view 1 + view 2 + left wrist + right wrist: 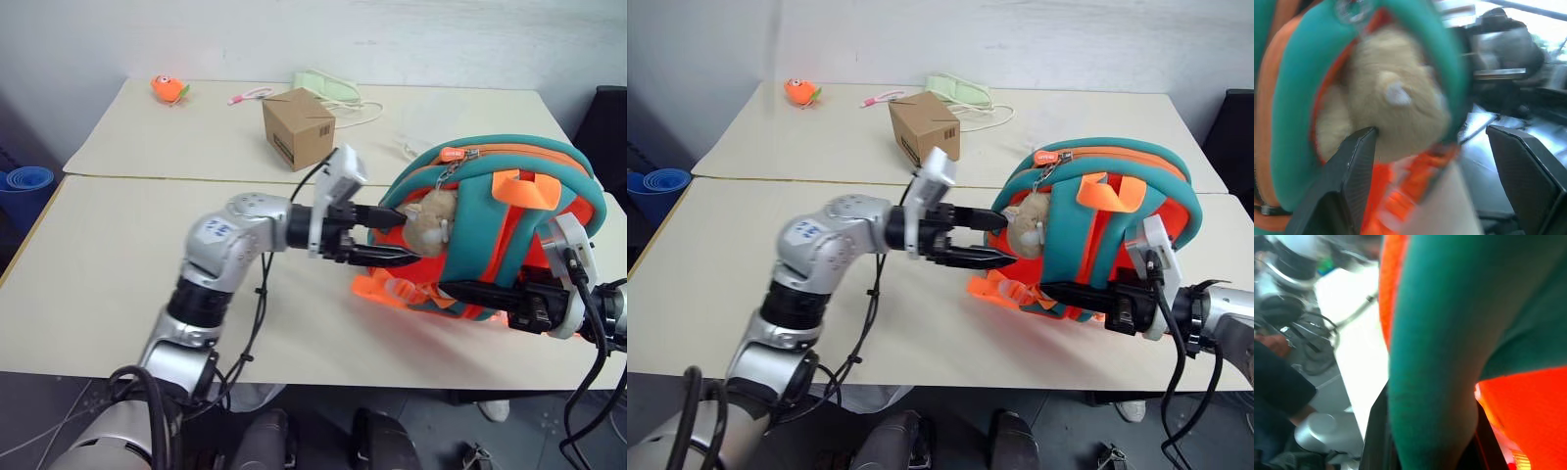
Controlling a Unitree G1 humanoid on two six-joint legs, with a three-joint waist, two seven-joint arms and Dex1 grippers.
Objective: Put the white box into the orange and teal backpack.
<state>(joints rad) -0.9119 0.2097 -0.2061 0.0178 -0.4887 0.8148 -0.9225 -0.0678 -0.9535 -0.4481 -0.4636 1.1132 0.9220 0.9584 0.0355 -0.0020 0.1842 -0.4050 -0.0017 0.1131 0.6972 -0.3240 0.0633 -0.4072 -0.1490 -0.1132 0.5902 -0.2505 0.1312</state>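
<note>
Currently the left pincer [392, 238] stands partly open and empty at the plush charm [431, 221], about 9 o'clock of the orange and teal backpack [529, 196]; the right pincer [468, 290], at 6 o'clock, is clamped on a teal strap [1440, 382]. The white box cannot be seen, so it is probably inside already. Keep the strap grip firm and move the left pincer further in to close on the charm.

Two pale tabletops stand pushed together, the near tabletop [118, 284] across the middle of the frame and the far tabletop [186, 137] above it. The orange and teal backpack [509, 211] lies on the near one at the right. On the far one sit a cardboard box [298, 128] at upper centre, an orange toy [168, 89] at upper left, a pink item [249, 95] and a pale green cloth [328, 86].
</note>
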